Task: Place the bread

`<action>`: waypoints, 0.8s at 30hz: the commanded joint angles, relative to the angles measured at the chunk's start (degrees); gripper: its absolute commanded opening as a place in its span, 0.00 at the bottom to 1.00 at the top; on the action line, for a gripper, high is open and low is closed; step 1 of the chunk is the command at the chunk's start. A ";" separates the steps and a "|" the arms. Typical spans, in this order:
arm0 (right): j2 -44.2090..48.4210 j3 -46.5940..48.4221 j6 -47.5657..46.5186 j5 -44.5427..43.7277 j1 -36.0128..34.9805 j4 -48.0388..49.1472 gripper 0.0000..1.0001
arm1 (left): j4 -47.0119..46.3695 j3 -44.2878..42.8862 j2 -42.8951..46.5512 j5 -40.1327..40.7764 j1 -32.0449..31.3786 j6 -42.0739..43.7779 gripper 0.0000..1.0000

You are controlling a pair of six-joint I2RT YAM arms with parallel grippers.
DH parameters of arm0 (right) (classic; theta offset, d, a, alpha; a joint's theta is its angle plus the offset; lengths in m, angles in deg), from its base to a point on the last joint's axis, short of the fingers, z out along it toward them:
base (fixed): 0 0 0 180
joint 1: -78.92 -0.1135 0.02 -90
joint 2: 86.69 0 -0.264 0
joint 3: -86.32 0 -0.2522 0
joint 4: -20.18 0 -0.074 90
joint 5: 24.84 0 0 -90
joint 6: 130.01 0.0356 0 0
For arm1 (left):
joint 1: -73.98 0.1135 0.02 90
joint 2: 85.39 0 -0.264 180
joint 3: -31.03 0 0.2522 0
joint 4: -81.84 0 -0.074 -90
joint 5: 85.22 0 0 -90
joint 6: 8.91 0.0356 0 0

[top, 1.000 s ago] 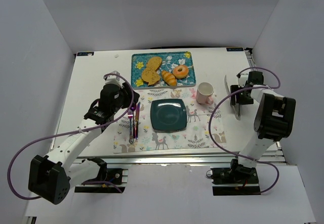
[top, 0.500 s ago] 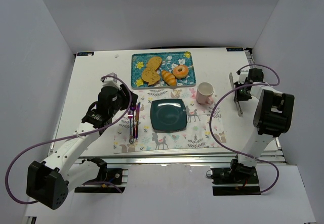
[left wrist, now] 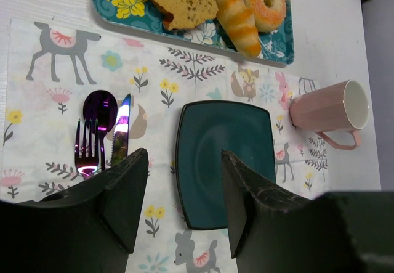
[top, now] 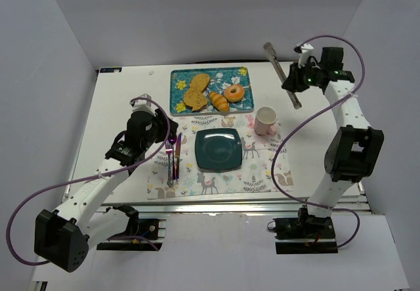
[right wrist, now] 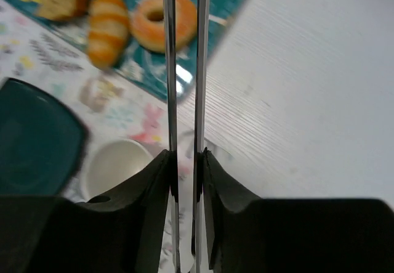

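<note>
The bread (top: 201, 81), a long golden-orange slice, lies on the teal floral tray (top: 243, 74) at the back, overlapping a rounder, browner slice (top: 193, 98). The dark square plate (top: 218, 149) sits bare on the placemat. My right gripper (top: 298, 79) is shut on metal tongs (top: 281, 71) and holds them in the air right of the tray. In the right wrist view the tongs' two blades (right wrist: 171, 69) point towards the doughnut. My left gripper (left wrist: 184, 193) is open and empty above the placemat, with the plate's (left wrist: 225, 143) left edge between its fingers.
A croissant (top: 218, 101) and a doughnut (top: 234, 93) share the tray. A pink cup (top: 265, 120) lies right of the plate. A fork, knife and spoon (top: 174, 156) lie left of the plate on the patterned placemat (top: 262, 173). White walls enclose the table.
My right arm has lifted the tongs off the table's right side and swung them up and back towards the tray. The left arm has barely moved.
</note>
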 commanded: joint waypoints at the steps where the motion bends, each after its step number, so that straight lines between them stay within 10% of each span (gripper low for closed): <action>1: -0.55 5.13 4.92 8.09 -4.05 -4.38 0.32 | 1.11 -3.11 0.56 0.83 -0.12 0.12 0.60; 24: -20.94 17.44 43.15 12.94 -18.99 14.50 0.38 | 4.89 -4.70 1.44 4.18 -0.12 -5.15 0.60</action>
